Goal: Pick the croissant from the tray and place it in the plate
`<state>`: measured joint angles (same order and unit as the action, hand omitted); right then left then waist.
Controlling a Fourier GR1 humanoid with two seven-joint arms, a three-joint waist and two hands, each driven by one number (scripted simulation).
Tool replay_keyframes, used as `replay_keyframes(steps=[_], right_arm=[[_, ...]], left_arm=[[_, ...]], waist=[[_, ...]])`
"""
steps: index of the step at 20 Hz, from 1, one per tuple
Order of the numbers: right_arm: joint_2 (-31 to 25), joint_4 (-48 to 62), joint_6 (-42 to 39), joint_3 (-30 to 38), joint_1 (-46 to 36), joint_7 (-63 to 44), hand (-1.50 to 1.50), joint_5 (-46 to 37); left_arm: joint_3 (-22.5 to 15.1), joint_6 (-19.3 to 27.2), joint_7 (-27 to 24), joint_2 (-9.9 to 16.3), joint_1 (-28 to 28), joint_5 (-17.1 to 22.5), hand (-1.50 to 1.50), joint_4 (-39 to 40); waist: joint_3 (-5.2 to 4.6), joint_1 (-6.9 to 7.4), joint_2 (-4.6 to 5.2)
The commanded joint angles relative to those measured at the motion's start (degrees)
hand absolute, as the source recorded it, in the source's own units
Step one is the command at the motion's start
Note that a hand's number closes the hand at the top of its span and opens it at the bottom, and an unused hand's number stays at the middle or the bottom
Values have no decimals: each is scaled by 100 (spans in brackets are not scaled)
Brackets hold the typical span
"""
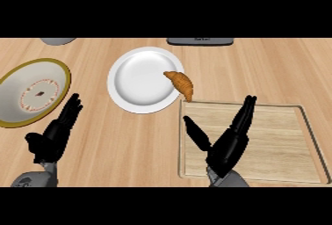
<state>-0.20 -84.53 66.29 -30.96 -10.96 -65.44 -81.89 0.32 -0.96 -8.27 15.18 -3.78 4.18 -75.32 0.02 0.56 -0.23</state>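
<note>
Right hand (227, 147) open above tray (285, 145), holding nothing.

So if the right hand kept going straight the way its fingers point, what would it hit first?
Probably nothing: the right hand points past the tray's far edge onto bare counter, right of the croissant.

Both hands are matte black with long, slender, segmented fingers and a thicker, shorter thumb. The left hand (53, 134) joins a rounded grey forearm (29, 180) at the wrist. The right hand (228, 140) narrows into a similar grey wrist cuff (227, 179), smooth and unmarked.
</note>
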Motion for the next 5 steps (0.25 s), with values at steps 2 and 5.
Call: replay_keyframes(steps=[2,5], right_arm=[[19,33,1026,-567,652,-1076,-150,-455],[19,56,1109,-406,767,-1008,-150,-726]], left_arm=[[-3,126,-118,-89,68,-119,0,58],[-75,189,285,-157,-67,-139,0,-196]], waist=[[0,-27,11],[1,-61,15]])
